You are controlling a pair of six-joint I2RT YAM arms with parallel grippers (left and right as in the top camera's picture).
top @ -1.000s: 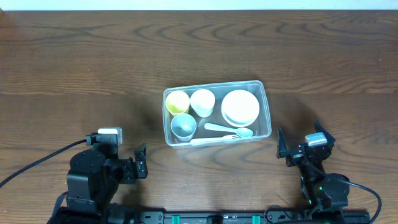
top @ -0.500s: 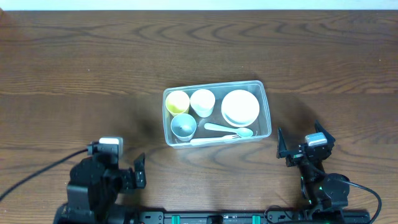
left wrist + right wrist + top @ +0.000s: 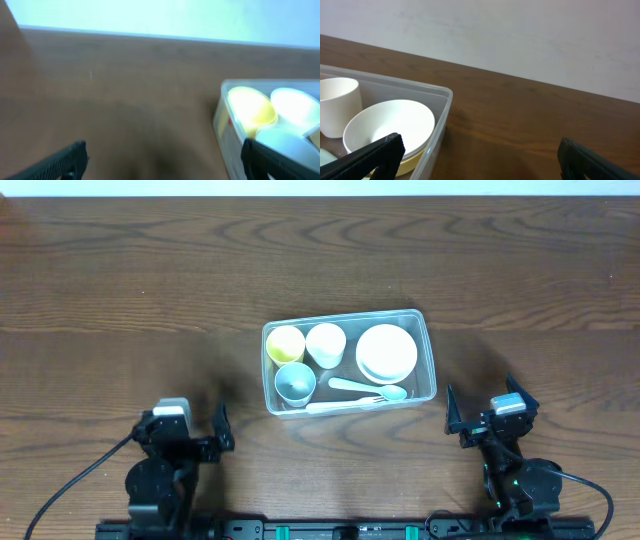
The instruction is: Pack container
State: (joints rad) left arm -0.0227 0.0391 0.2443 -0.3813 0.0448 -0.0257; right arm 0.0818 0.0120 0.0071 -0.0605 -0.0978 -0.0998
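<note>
- Ahead of the left tool (image 3: 185, 430) and off to its right: the container (image 3: 346, 317), flat on the bench (image 3: 120, 280), well apart from the fingertips.
- Ahead of the right tool (image 3: 487, 415) and off to its left: the same container, with its short end wall near that tool but not touching it.
- Long axis of the container: crosswise to the way both tools face, running from one tool's side to the other's, only slightly skewed.
- Left tool: jaws spread wide, nothing between them, nothing touched. Only blurred bare bench in the gap in its wrist view, the container at the far right edge.
- Right tool: likewise spread wide and empty, the gap over bare bench just beside the container's corner.
- Inside, at the end toward the left tool: a yellow cup (image 3: 285, 343) with a white cup (image 3: 326, 344) beside it, and a grey-blue cup (image 3: 295, 382) on the side closer to the tools.
- Inside, at the end toward the right tool: a white bowl (image 3: 386, 352), seemingly nested in a yellowish one. A pale spoon (image 3: 368, 389) and another pale utensil lying lengthwise along the wall closest to the tools.
- Judged nearer: the right tool, by a small margin, with the end wall filling the lower left of its wrist view.
- Judged progress: container loaded, nothing loose seen on the bench, no lid in view. Little or nothing left to pack.
- For any further reach: forward and inward for either tool. Rim best gripped across a short end wall, most squarely from the right tool's side. Thin clear wall likely to flex and slide if pinched off-centre.
</note>
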